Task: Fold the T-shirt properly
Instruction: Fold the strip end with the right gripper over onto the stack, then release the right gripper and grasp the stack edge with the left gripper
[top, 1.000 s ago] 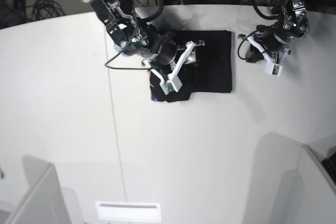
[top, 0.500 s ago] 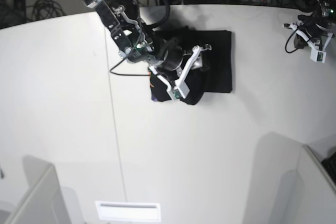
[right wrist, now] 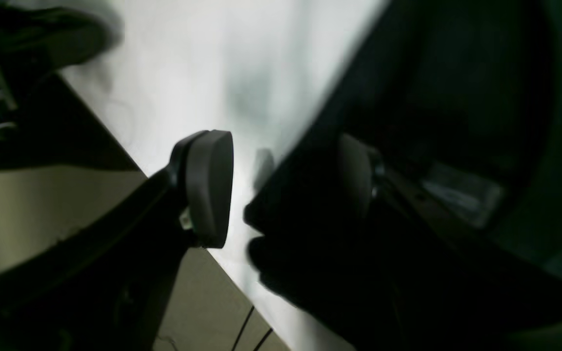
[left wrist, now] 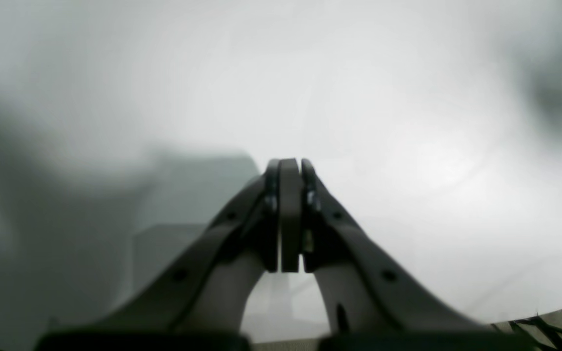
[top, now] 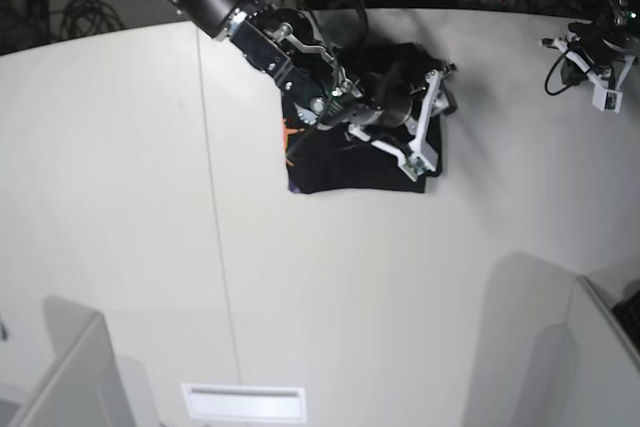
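Right arm stretched over folded shirt, left arm parked far off at table edge.

Reaching from table's far side across T-shirt [top: 350, 162], right gripper [top: 428, 117] well above cloth's right edge, white fingers [top: 420, 152] pointing along that edge. Seen from right wrist: jaws standing moderately apart, one pad [right wrist: 208, 187] over bare white table [top: 130, 197], other pad above dark cloth [right wrist: 408, 97]; no cloth is actually pinched. Lying as a compact black block on table's far middle, a sliver of orange print [top: 291, 132] showing at its left edge. Left gripper [top: 605, 87] well apart at far right corner, touching no cloth; seen from left wrist, fingers [left wrist: 288, 214] pressed together, nothing between them, blurred pale surface beyond.
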